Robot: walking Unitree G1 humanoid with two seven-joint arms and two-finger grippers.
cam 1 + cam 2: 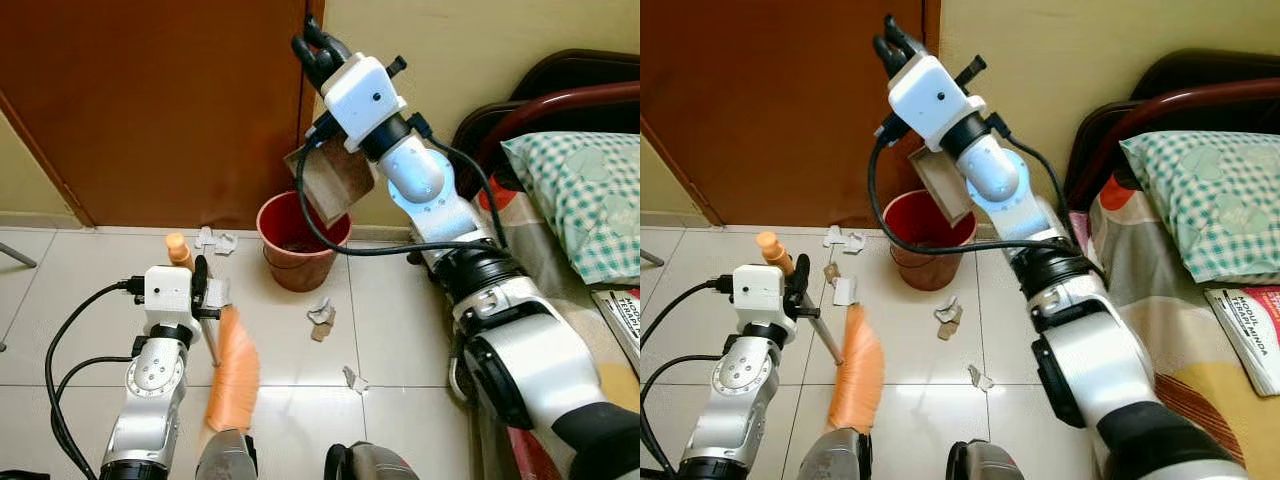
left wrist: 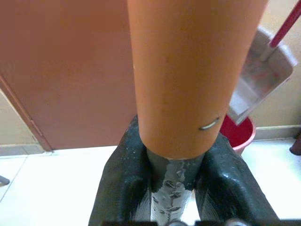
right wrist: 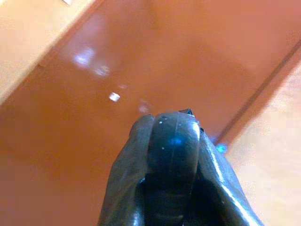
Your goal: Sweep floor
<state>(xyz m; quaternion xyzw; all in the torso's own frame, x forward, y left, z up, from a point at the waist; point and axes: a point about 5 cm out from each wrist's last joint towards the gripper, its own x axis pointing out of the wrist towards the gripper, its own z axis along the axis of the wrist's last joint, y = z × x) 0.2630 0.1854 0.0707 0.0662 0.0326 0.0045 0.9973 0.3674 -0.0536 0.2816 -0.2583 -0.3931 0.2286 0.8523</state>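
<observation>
My left gripper [image 1: 201,287] is shut on the broom's handle [image 2: 188,70], low at the left. The handle's orange tip [image 1: 178,248] sticks up beyond the fingers [image 2: 123,181]. The orange brush head [image 1: 232,370] hangs blurred just over the tiles. My right gripper [image 1: 318,52] is raised high against the door and wall, shut on the red handle [image 3: 172,141] of the grey dustpan [image 1: 335,182]. The pan hangs tilted, mouth down, over the red bucket [image 1: 300,243]. Paper scraps lie on the tiles by the bucket [image 1: 321,320], nearer me [image 1: 353,379], and by the door [image 1: 216,241].
A brown door [image 1: 150,100] fills the back left, with a cream wall beside it. A bed with a checked pillow [image 1: 585,200] and a red book [image 1: 625,318] runs along the right. White floor tiles [image 1: 70,290] spread at the left.
</observation>
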